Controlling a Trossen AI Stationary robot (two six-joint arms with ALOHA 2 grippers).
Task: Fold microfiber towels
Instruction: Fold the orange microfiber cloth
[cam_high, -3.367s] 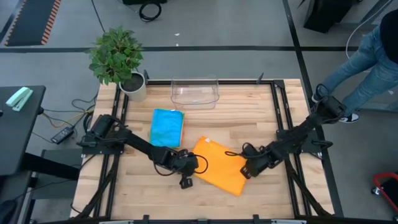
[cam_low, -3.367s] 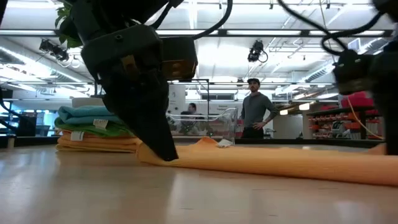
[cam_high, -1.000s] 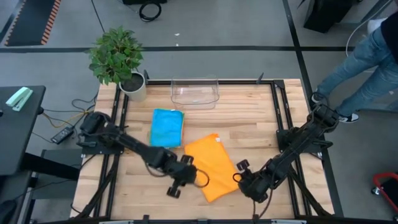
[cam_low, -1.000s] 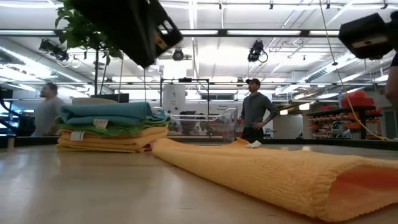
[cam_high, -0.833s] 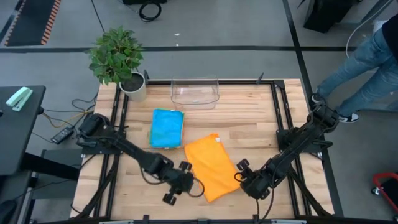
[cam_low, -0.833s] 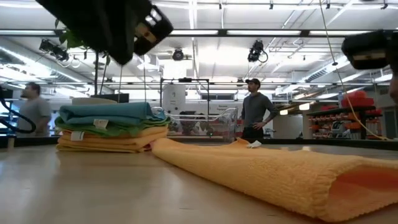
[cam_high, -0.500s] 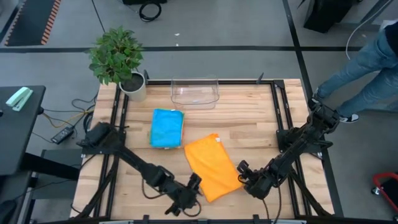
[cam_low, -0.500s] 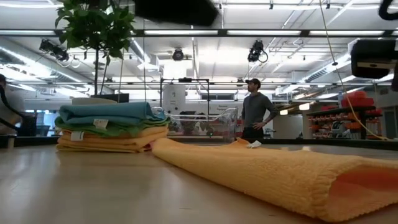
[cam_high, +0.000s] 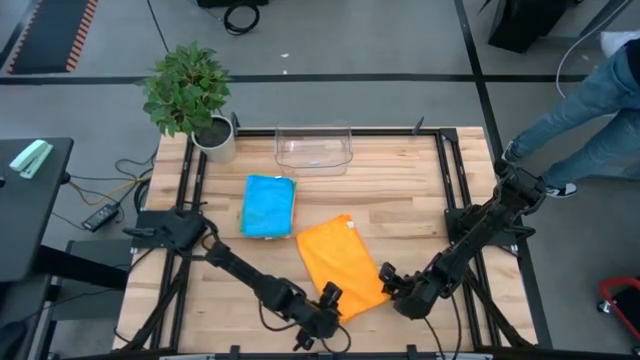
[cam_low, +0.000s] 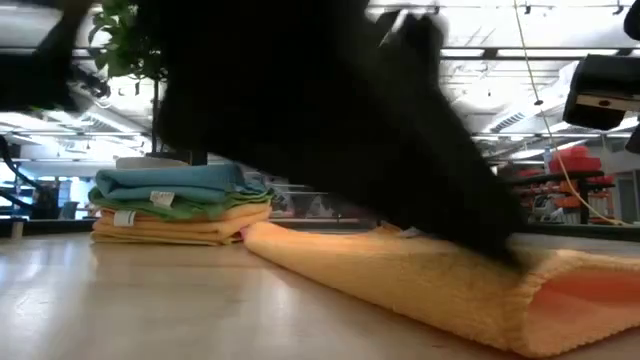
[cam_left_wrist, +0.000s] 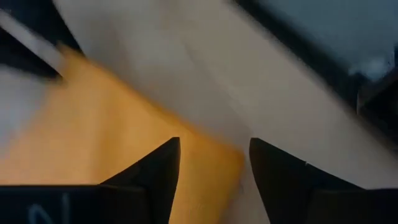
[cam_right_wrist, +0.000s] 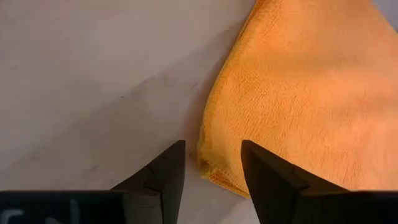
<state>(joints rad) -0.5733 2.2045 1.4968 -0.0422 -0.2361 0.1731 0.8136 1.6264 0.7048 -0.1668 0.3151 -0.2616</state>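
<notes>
A folded orange towel (cam_high: 340, 265) lies near the front edge of the surface (cam_high: 400, 190), between both grippers. The left gripper (cam_high: 326, 302) and right gripper (cam_high: 386, 279) sit at its front corners, fingers spread, pinching nothing. A folded stack topped by a blue towel (cam_high: 269, 205) lies behind it.

Plain orange towel (cam_high: 340, 263), blue towel (cam_high: 269, 205) atop stack, pale wood table (cam_high: 400, 200)

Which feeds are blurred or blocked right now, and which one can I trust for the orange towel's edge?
Low view: a dark smeared arm fills the middle, hiding much of the orange towel. Left wrist view: motion-blurred. Right wrist view: sharp, evenly lit, towel edge clear between the open right end effector. High view: clear.
</notes>
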